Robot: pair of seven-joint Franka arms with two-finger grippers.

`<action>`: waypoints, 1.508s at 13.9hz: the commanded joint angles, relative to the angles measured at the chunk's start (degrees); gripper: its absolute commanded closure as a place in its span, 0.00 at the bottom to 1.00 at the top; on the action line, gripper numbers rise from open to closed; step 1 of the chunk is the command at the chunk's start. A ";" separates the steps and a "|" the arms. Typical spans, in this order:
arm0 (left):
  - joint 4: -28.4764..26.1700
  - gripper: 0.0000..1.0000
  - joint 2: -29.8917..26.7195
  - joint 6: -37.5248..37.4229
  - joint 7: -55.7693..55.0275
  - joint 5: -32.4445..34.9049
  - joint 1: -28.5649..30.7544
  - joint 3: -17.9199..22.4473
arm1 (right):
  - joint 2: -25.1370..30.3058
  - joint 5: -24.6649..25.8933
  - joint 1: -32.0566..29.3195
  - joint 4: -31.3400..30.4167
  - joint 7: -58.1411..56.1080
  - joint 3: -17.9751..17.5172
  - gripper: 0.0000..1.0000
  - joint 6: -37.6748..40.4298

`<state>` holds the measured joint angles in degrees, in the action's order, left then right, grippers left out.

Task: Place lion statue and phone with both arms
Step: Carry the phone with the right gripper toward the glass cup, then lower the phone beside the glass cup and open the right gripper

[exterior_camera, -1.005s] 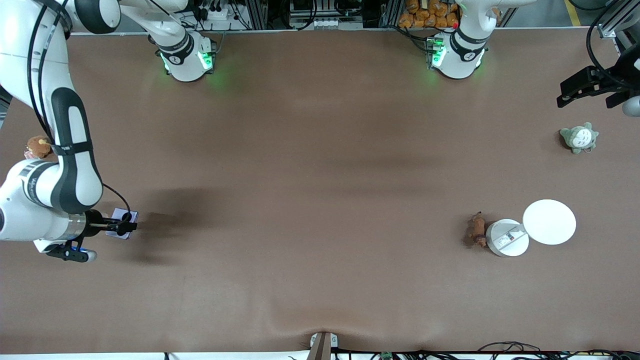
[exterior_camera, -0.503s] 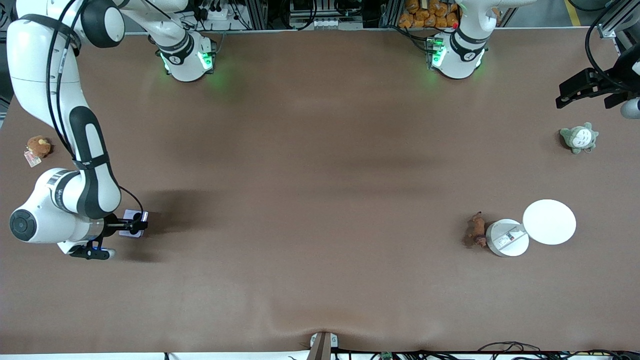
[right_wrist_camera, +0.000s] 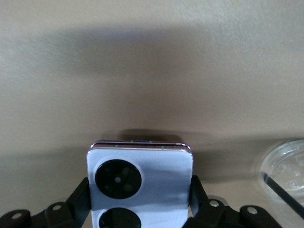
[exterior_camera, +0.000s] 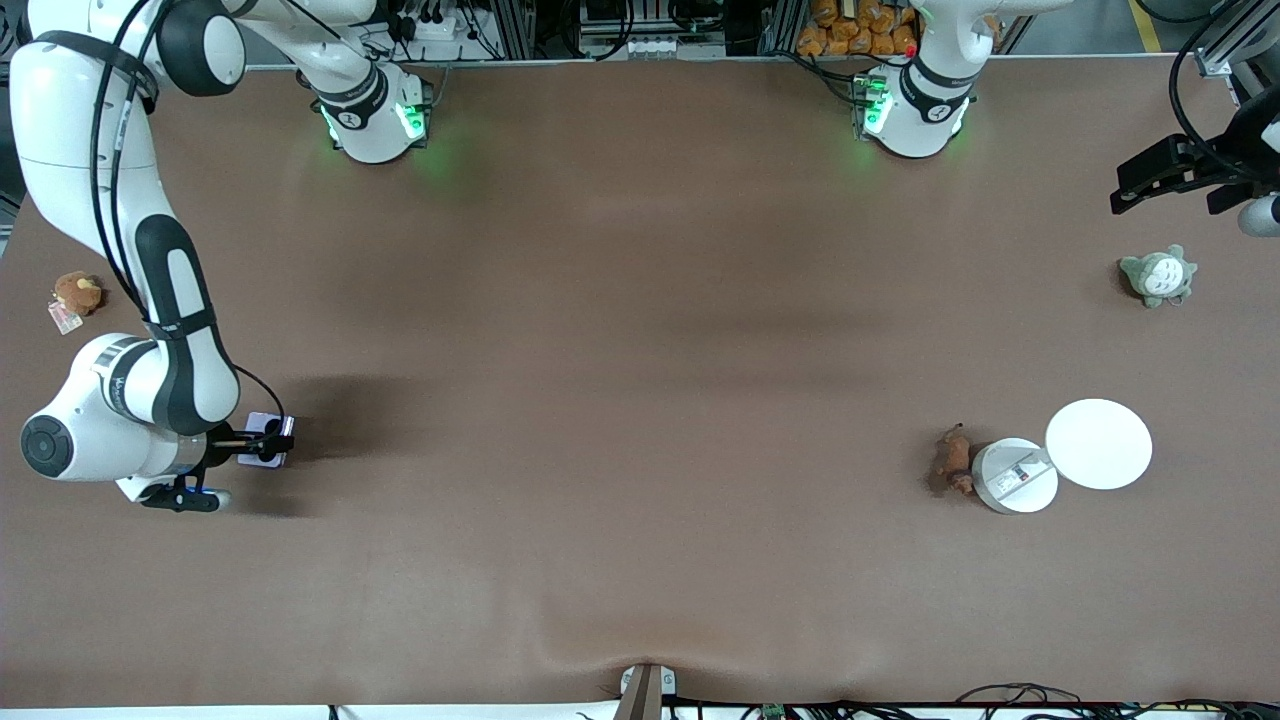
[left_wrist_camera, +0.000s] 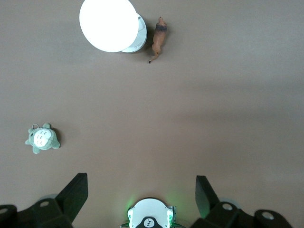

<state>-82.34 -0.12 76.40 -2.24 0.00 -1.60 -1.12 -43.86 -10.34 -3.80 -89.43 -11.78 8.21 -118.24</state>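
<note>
Right fingers (right_wrist_camera: 81, 198): clamped on the phone's (right_wrist_camera: 140, 183) two side edges, one pad each side, camera circles facing the wrist camera.
Right gripper (exterior_camera: 262, 441): low at the right arm's end of the table, holding the phone just off or on the surface; I cannot tell which.
Phone look: lavender, nearly square, folded shut, two black round lenses in a row.
Left fingers (left_wrist_camera: 76, 192): spread wide, nothing between them.
Left gripper (exterior_camera: 1160, 185): up in the air at the left arm's end, waiting, over bare table close to the grey plush (exterior_camera: 1157, 276).
Lion (exterior_camera: 953, 461): on the table, nearer the front camera than the plush, touching or just beside the white dish (exterior_camera: 1015, 476).
Key relation: the lion lies well apart from the open left fingers; its long axis runs toward and away from the front camera; the left arm is much the nearer.
Lion look: tiny, reddish-brown, thin tail (left_wrist_camera: 151, 59).
</note>
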 commanded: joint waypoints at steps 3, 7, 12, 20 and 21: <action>-0.37 0.00 -1.19 -0.29 -0.49 -0.53 -0.33 0.42 | -0.09 -0.03 -0.86 -0.65 -0.70 -1.09 0.00 -0.50; -0.28 0.00 -0.93 0.68 -0.67 -0.44 -0.33 0.42 | 0.26 0.06 -0.07 1.79 -0.70 -1.18 0.00 0.20; -0.28 0.00 -1.02 1.04 -0.67 -0.79 -0.33 0.33 | 1.58 0.76 2.22 13.91 -0.70 -1.27 0.00 15.01; -0.19 0.00 -1.19 0.95 -0.40 -0.88 -0.24 0.59 | 12.63 10.12 8.00 30.64 -0.44 -1.18 0.00 34.90; -0.19 0.00 -1.19 0.77 -0.31 -0.88 -0.24 0.59 | 15.01 15.47 11.41 30.55 -0.26 -1.01 0.00 38.05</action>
<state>-82.16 -0.28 77.23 -2.26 0.00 -1.59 -0.95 -34.72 -2.75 2.17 -57.23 -12.32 6.99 -84.24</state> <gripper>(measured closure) 0.000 0.000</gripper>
